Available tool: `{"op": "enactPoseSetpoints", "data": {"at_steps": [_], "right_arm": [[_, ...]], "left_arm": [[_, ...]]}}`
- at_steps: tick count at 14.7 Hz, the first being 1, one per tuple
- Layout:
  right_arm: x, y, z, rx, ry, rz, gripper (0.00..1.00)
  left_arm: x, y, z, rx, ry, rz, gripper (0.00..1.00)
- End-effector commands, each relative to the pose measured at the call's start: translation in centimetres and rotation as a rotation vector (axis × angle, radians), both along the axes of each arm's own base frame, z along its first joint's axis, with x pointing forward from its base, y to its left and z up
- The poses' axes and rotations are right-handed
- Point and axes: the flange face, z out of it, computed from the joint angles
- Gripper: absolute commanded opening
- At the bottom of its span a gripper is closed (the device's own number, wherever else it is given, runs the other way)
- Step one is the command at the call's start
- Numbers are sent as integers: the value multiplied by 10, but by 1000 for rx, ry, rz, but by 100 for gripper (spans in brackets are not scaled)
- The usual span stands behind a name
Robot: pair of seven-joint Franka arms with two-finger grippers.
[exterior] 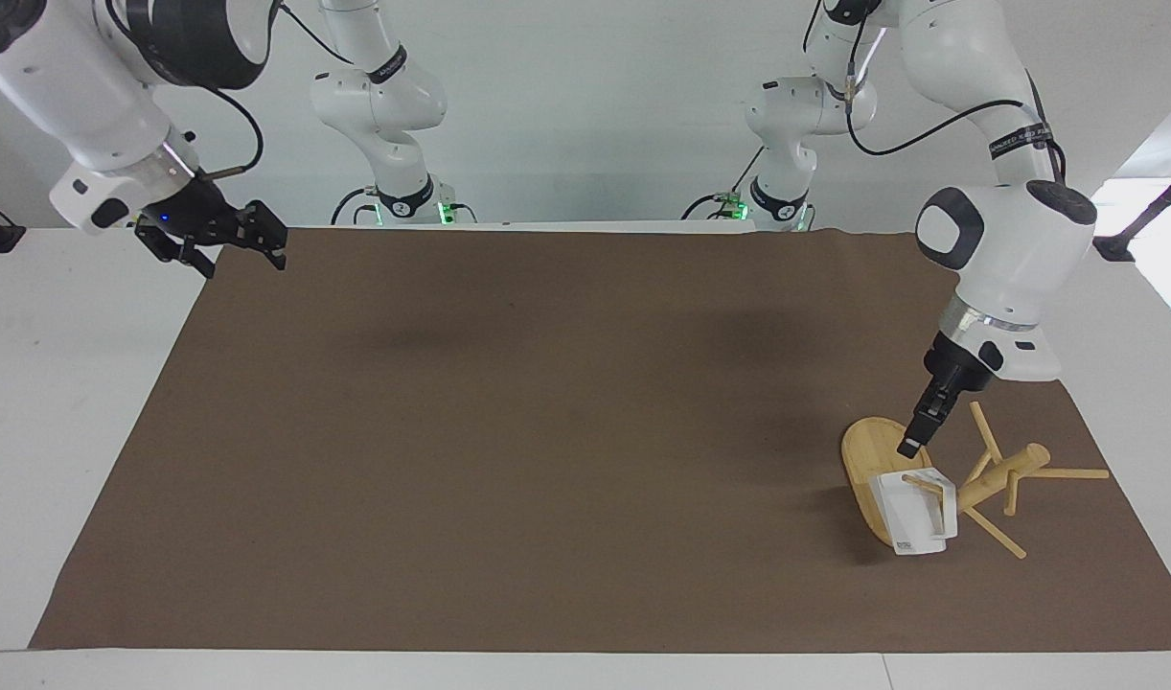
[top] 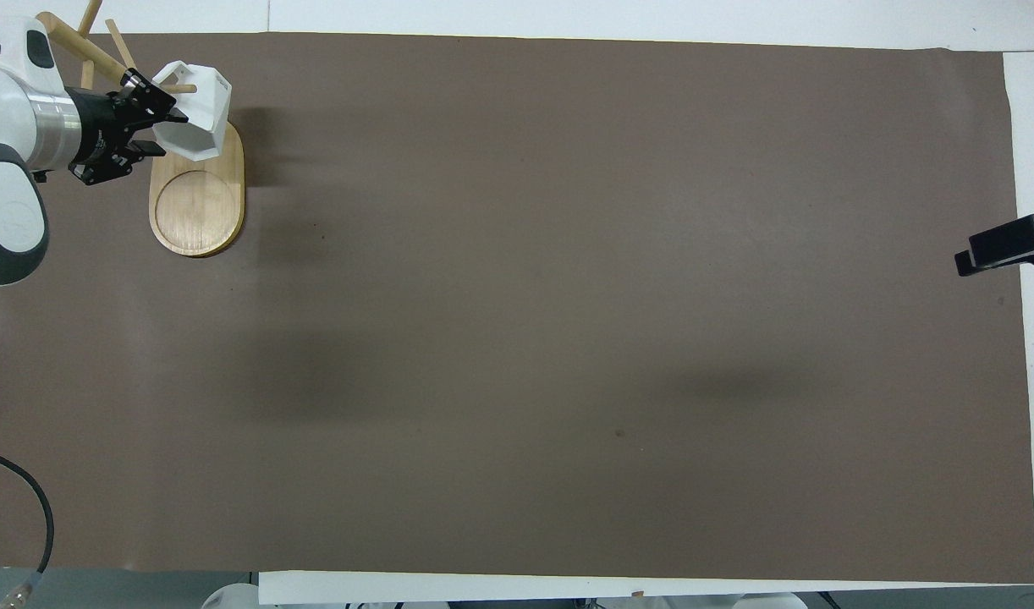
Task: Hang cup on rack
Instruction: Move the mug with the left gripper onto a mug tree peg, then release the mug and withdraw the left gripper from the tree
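Observation:
The white faceted cup (exterior: 916,516) hangs tilted by the rack's post over the oval base, with a thin peg (exterior: 923,482) through its handle. The bamboo rack (exterior: 1012,467) stands at the left arm's end of the table. In the overhead view the cup (top: 200,118) covers the end of the base (top: 197,203). My left gripper (exterior: 909,447) is open just above the cup and apart from it; it also shows in the overhead view (top: 157,121). My right gripper (exterior: 223,244) is open, empty and raised over the table edge at the right arm's end.
A brown mat (exterior: 547,431) covers most of the white table (exterior: 58,383). Only the rack and cup stand on it. A tip of the right gripper (top: 1003,245) shows at the edge of the overhead view.

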Motion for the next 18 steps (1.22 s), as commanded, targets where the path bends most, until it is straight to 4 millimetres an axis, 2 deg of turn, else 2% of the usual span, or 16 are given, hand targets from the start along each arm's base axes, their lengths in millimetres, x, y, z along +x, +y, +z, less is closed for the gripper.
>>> {"op": "enactPoseSetpoints", "data": {"at_steps": [1,2,4,5,7,11,15,18], "right_arm": [[-4,-19,-15,-21,5,-46,99],[-2,-17,-15,-26,-11,-40,99],[-4,-22,-15,-35,-6,-56,99],[-5,-26,-14,-35,-8,-63,99],[-7,-35,-14,-29,-5,-75,99],[-6,-27,-14,-26,-6,-61,99],[-6,-29,-14,-26,-6,-64,99],[-6,-29,-14,-26,-6,-64,99]], "left_arm": [[-1,-17,41,-20,68,-22,55],[-5,-25,51,-4,100,-48,67],[-20,-37,61,80,159,-108,96],[-32,-43,70,131,191,-139,100],[-58,-44,92,192,265,-203,100],[-79,-27,146,246,353,-415,100],[-84,-7,153,258,373,-625,100],[-78,34,154,231,355,-616,100]]}}
